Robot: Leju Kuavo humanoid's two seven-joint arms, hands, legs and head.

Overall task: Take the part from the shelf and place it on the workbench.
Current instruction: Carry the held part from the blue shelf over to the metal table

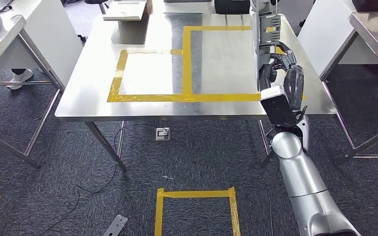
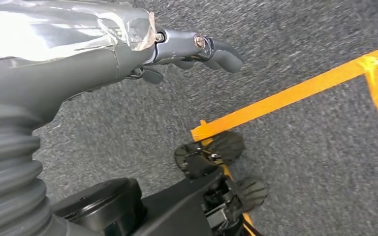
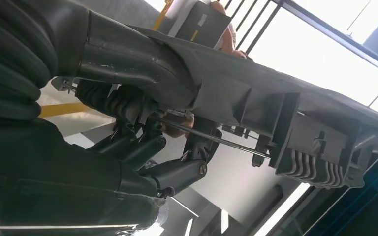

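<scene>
One part [image 1: 266, 27] in right hand [image 1: 281, 69]

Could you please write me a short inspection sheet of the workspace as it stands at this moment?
Surface: steel workbench, yellow tape outlines on top.
Job's things: grey part, held upright over the bench's right side.
Clutter: cardboard box at the far edge.
Hands: right hand grips the part; left hand hangs over carpet, holding nothing.
Cables: black cable on the floor.
Surroundings: neighbouring tables, yellow floor tape, a person's shoe.
</scene>
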